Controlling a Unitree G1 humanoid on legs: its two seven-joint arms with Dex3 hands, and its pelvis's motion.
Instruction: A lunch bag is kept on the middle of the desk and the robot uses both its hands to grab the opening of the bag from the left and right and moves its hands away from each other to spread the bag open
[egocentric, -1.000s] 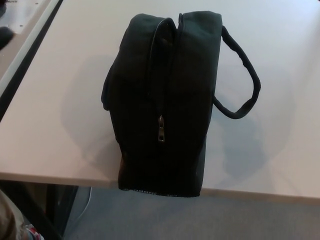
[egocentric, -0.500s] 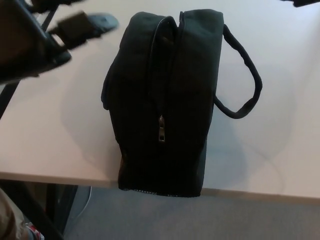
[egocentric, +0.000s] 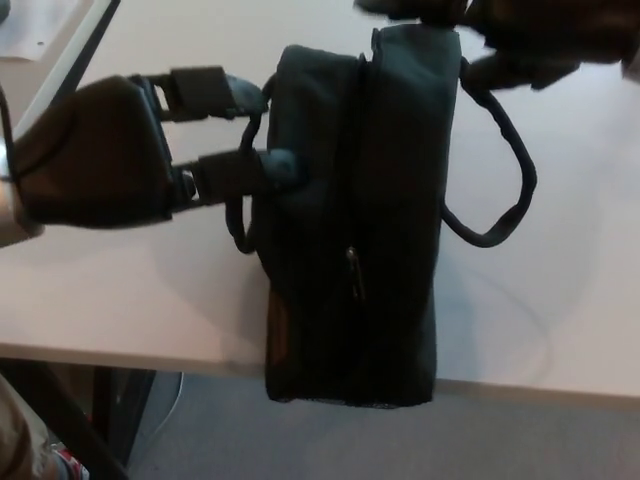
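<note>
Left hand (egocentric: 120, 150) fingers touching lunch bag (egocentric: 355, 220) — right hand (egocentric: 520, 35) blurred.

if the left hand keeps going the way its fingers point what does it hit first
Its fingers point toward picture right, so the left hand would meet the left side of the black lunch bag first; it looks already at or touching it, though depth is unclear.

The lunch bag (egocentric: 385, 220) is matt black cloth with a small metal zip pull (egocentric: 353, 268), standing on a smooth, pale, faintly glossy desk (egocentric: 130, 290)
</note>
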